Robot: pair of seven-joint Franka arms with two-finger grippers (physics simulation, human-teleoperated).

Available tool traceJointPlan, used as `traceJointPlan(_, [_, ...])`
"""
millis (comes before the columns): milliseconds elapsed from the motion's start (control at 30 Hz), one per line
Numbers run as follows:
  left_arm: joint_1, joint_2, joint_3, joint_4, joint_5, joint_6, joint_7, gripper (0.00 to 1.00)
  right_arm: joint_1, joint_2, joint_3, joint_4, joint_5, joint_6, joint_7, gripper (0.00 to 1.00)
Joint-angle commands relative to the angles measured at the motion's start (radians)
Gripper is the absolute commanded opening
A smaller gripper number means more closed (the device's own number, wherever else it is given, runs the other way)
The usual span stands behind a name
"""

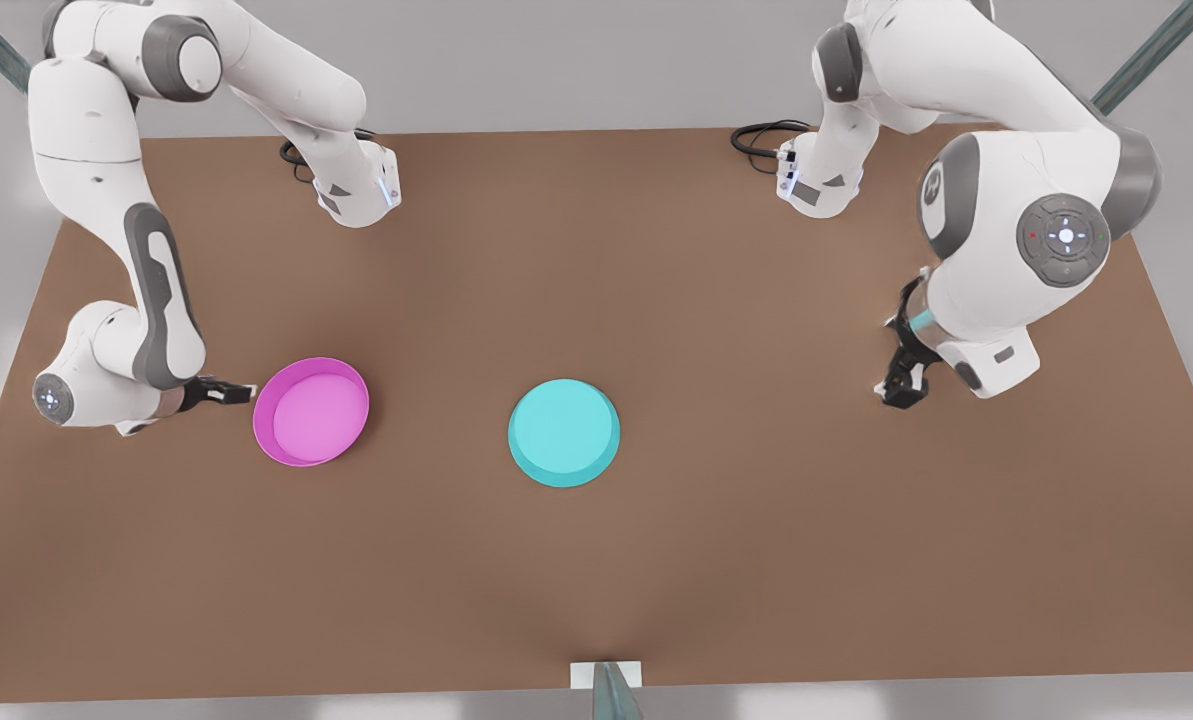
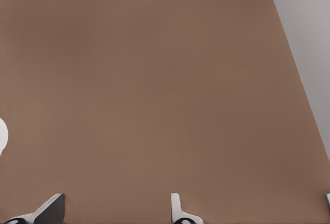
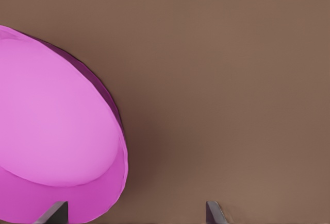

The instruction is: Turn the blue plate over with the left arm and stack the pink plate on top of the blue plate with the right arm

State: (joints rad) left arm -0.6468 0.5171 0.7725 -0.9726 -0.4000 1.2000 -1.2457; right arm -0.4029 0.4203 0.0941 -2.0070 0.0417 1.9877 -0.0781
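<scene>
Where the brown table (image 1: 596, 580) comes nearest the camera, at the bottom of the front view, its surface is bare apart from a small pale bracket (image 1: 606, 674) at the middle of the lower edge. Farther up, just below the frame's centre, the blue plate (image 1: 564, 433) lies with its flat base upward and rim down. Well apart from it, toward the left of the frame, the pink plate (image 1: 311, 411) sits rim up, its paler inside showing.

Just beside the pink plate's left rim, the right gripper (image 1: 228, 392) reaches in horizontally from the left edge of the frame. In the right wrist view the pink plate (image 3: 56, 131) fills the left half, and the two fingertips (image 3: 55, 212) stand wide apart with the near rim between them, not clamped on it. Whether a finger touches the rim is hard to judge.

At the right of the front view, the left gripper (image 1: 901, 385) hangs pointing down over bare table, far from both plates. Its wrist view shows the fingers (image 2: 178, 211) spread, with nothing between them.

Black cables (image 1: 761, 135) lie at the table's far edge by the arm bases.
</scene>
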Motion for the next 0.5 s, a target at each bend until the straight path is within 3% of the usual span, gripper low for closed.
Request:
traceJointPlan(0, [0.462, -0.129, -0.563, -0.018, 0.204, -0.174, 1.203, 1.00, 0.001, -0.005, 0.001, -0.076, 0.061, 0.281, -0.046, 1.00])
traceJointPlan(33, [0.728, -0.360, -1.016, -0.415, 0.519, 0.163, 1.175, 1.00, 0.001, 0.002, 0.003, -0.081, 0.066, 0.289, -0.048, 1.00])
traceJointPlan(67, [0.720, -0.384, -1.015, -0.488, 0.500, 0.282, 1.121, 1.00, 0.001, 0.005, 0.003, -0.094, 0.066, 0.307, -0.048, 1.00])
traceJointPlan(467, [0.651, -0.250, -1.021, -0.408, 0.443, 0.279, 1.083, 1.00, 0.001, 0.083, 0.050, -0.105, 0.161, 0.321, -0.048, 1.00])
